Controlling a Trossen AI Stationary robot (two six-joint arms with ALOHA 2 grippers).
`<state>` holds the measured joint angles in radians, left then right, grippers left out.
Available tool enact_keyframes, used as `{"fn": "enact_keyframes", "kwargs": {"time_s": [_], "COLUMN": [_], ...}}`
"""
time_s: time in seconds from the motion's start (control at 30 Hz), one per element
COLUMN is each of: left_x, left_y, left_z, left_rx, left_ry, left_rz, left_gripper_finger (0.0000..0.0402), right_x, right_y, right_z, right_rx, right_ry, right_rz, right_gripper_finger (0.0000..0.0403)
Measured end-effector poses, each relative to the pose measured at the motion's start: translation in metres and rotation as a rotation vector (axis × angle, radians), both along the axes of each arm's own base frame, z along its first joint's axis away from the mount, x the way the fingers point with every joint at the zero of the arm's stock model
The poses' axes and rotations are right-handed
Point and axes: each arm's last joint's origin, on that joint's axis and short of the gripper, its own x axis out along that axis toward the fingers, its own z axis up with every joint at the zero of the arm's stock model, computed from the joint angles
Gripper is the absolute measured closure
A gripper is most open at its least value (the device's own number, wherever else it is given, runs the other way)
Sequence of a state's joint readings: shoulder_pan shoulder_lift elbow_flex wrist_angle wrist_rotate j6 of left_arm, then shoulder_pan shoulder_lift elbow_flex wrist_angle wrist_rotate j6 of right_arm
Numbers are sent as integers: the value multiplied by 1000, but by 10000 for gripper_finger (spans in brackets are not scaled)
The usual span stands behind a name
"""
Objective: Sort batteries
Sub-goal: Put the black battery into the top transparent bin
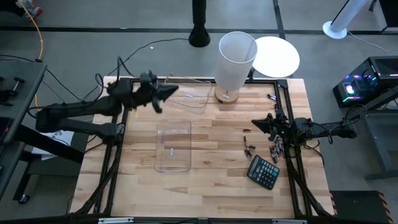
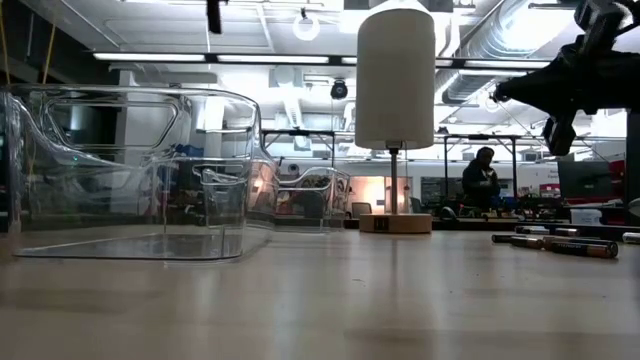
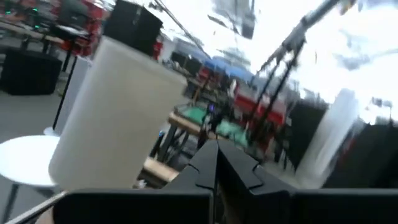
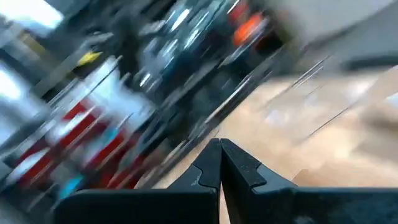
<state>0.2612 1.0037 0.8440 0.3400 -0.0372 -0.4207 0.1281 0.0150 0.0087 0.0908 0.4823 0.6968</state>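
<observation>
Several small dark batteries (image 1: 249, 148) lie scattered on the table's right part, more in a cluster (image 1: 275, 149) by the right edge; the low view shows them lying flat (image 2: 560, 245). My right gripper (image 1: 254, 123) is shut and hovers above the table just beyond the scattered cells, pointing toward the left; it is also seen raised in the low view (image 2: 500, 95) and in its wrist view (image 4: 220, 146). My left gripper (image 1: 176, 89) is shut and raised over the table's far left part, pointing right toward the lamp (image 3: 118, 118); its wrist view shows the closed fingertips (image 3: 216, 149).
A clear plastic bin (image 1: 173, 146) stands mid-table and shows large in the low view (image 2: 130, 170). A second clear container (image 1: 189, 96) sits nearer the far edge. A white-shaded lamp (image 1: 235, 62) stands at the far edge, and a black calculator (image 1: 263, 172) lies near the right front.
</observation>
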Motion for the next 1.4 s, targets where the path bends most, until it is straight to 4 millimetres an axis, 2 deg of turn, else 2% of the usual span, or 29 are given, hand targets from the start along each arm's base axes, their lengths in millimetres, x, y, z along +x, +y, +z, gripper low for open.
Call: {"fn": "enact_keyframes", "kwargs": {"time_s": [0.03, 0.1, 0.17, 0.2, 0.27, 0.33, 0.47, 0.57, 0.73, 0.9, 1.0, 1.07, 1.17, 1.27, 1.4], "left_x": [1, 0, -1, -1, -2, -2, -2, -4, -9, -21, -25, -19, 0, 20, 36], "left_y": [3, 8, 11, 13, 16, 17, 19, 25, 36, 39, 37, 34, 28, 23, 23], "left_z": [6, 17, 23, 24, 25, 24, 20, 16, 11, 2, -1, -4, -18, -36, -54], "left_rx": [-13, -20, -16, -17, -27, -42, -40, -58, -86, -134, -156, -166, -166, -142, -125], "left_ry": [-20, -48, -68, -71, -74, -71, -28, 11, 67, 191, 232, 246, 326, 415, 510], "left_rz": [10, 28, 44, 59, 93, 119, 149, 175, 141, 85, 76, 1, -144, -203, -229], "left_gripper_finger": [401, 401, 401, 401, 401, 401, 401, 401, 401, 401, 401, 400, 391, 372, 342], "right_x": [-1, -5, -8, -9, -11, -15, -20, -10, 23, 57, 79, 88, 90, 84, 75], "right_y": [-3, -7, -10, -10, -12, -14, -15, -14, -16, -19, -19, -17, -16, -15, -11], "right_z": [2, 8, 13, 15, 19, 31, 75, 104, 133, 158, 166, 168, 188, 204, 204], "right_rx": [50, 261, 462, 500, 486, 438, 167, 47, 3, 32, -44, -51, -42, -31, -35], "right_ry": [-35, -207, -380, -420, -450, -513, -555, -409, -60, 22, 174, 294, 385, 498, 679], "right_rz": [-85, -230, -301, -318, -368, -376, -251, -198, -190, -250, -136, -39, 7, 33, 104], "right_gripper_finger": [402, 402, 402, 402, 402, 402, 402, 402, 402, 402, 402, 402, 402, 402, 402]}}
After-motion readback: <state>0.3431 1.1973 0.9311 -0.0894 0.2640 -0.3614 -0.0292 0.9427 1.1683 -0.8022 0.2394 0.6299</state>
